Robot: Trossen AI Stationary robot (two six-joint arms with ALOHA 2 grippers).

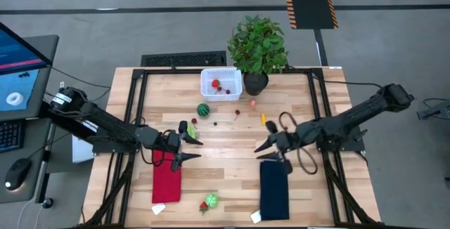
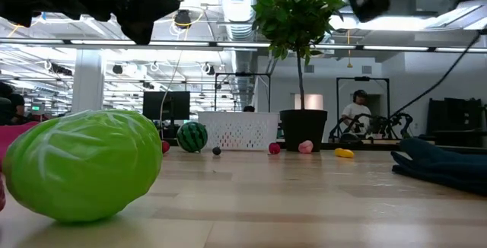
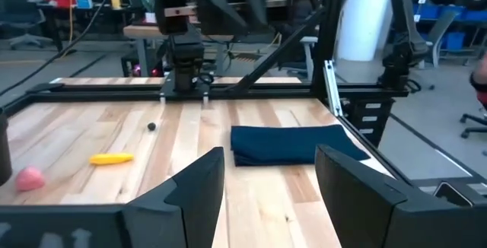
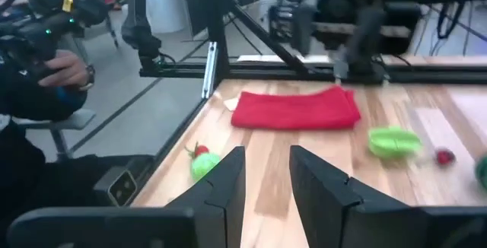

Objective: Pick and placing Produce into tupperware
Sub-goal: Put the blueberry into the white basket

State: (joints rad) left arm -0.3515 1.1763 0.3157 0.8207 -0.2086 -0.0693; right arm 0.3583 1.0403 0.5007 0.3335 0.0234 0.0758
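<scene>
The white mesh tupperware (image 1: 220,83) stands at the table's far middle with a few red pieces inside. Loose produce lies in front of it: a striped watermelon (image 1: 204,109), a pink piece (image 1: 253,103), a yellow piece (image 1: 264,119) and a light-green leafy piece (image 1: 191,129). A green and red piece (image 1: 209,201) lies near the front edge. My left gripper (image 1: 198,149) hovers open beside the leafy piece, with nothing between its fingers (image 3: 199,187). My right gripper (image 1: 259,152) hovers open at mid-table, facing it, also empty (image 4: 266,176).
A potted plant (image 1: 258,46) stands right of the tupperware. A red cloth (image 1: 166,176) lies under the left arm and a dark blue cloth (image 1: 274,187) under the right arm, both near the front edge. Bare wood lies between the two grippers.
</scene>
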